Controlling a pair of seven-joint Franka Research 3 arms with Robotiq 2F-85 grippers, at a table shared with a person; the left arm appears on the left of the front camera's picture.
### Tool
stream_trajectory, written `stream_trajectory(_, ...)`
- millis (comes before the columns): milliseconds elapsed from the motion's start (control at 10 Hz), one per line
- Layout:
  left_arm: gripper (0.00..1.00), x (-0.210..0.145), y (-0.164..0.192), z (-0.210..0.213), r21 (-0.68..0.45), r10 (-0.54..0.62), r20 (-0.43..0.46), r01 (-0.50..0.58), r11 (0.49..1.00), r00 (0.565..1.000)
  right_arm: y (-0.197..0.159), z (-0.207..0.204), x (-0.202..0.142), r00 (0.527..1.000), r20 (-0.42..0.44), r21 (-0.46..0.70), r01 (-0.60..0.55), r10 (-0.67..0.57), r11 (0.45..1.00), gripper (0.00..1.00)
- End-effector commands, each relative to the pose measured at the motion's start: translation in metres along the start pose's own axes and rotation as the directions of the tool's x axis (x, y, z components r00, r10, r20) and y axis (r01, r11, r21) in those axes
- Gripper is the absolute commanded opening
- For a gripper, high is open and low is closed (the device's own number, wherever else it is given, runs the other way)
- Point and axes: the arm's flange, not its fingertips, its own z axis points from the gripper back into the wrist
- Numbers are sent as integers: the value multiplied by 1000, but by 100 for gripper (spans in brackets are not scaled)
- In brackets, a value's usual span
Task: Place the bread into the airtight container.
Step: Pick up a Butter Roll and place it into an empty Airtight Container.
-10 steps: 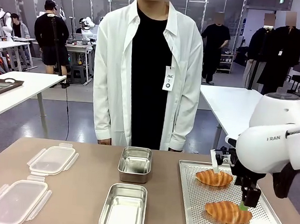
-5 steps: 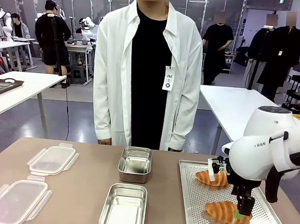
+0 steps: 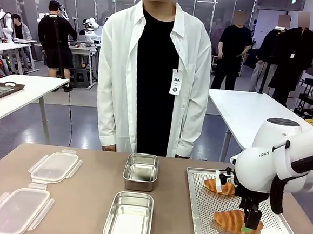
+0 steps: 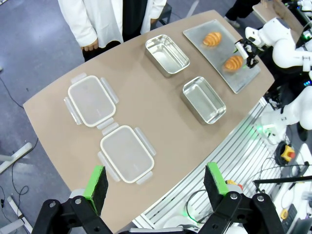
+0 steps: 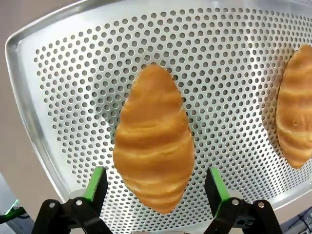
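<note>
2 breads: golden ridged croissant [image 3: 228, 220] at near end of perforated metal tray [image 3: 201, 231], twin [image 3: 220, 186] farther back.
Right gripper [image 3: 250, 224]: came down since a sec ago, jaws wide either side of near one, no pinch yet.
Left gripper [image 4: 156, 181]: wide, empty.
Means: grab's next imo; shiny steel box [image 3: 129, 219] left of tray still empty.

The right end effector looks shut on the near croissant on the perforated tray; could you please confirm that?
Not quite: the right end effector is open, one finger on either side of the near croissant on the perforated tray, as the right wrist view shows.
</note>
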Motion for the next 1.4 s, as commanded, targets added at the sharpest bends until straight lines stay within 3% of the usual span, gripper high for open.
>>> stream_trajectory(0, 100, 0, -1, 1, -8, -20, 1, 20, 1000, 1000, 15, -14, -8, 1000, 25, -10, -4, 5, 1000, 100)
stream_trajectory(200, 100, 0, -1, 1, -8, -20, 1, 20, 1000, 1000, 13, -18, -8, 1000, 19, 11, 14, -14, 1000, 100)
stream_trajectory(500, 100, 0, -1, 1, -8, -20, 1, 20, 1000, 1000, 14, -19, -5, 1000, 15, 19, 20, -20, 1000, 67)
stream_trajectory(600, 100, 0, -1, 1, -8, -20, 1, 20, 1000, 1000, 14, -20, -4, 1000, 17, 24, 25, -26, 999, 62)
stream_trajectory(700, 100, 0, -1, 1, -8, -20, 1, 20, 1000, 1000, 14, -19, -3, 1000, 15, 25, 27, -27, 999, 47)
stream_trajectory(1300, 100, 0, -1, 1, -8, -20, 1, 20, 1000, 1000, 15, 61, 8, 999, 31, -15, 15, -15, 1000, 44)
